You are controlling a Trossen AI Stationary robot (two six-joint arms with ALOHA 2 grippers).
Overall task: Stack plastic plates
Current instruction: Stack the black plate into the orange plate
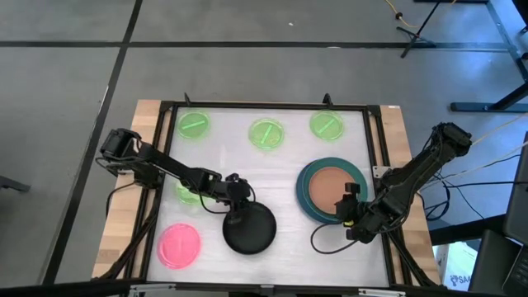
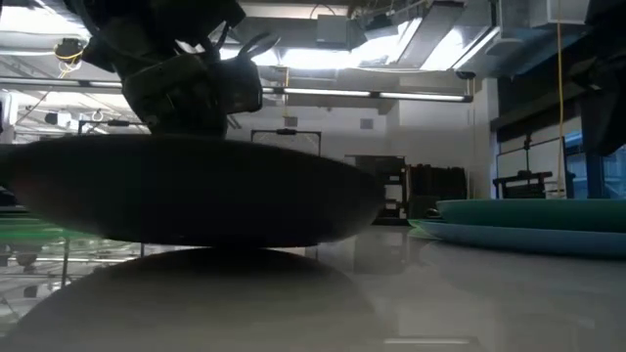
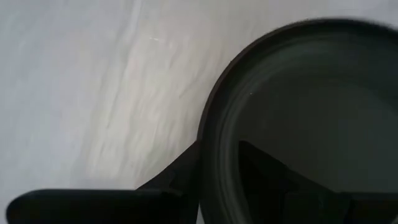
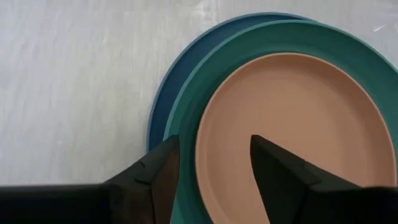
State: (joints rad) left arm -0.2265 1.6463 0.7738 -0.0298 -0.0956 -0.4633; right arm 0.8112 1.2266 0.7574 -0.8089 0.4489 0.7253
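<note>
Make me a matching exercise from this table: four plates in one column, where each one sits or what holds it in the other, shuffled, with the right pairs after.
Plates:
1. black plate
2. tan-orange plate
3. pink plate
4. slate-blue plate

Places:
A. lying alone near the table's front left corner
B. bottom of the stack, under the teal-green plate
C. top of the stack
D. rim between the left gripper fingers, raised off the table

Pairs: 1-D, 2-C, 3-A, 4-B
</note>
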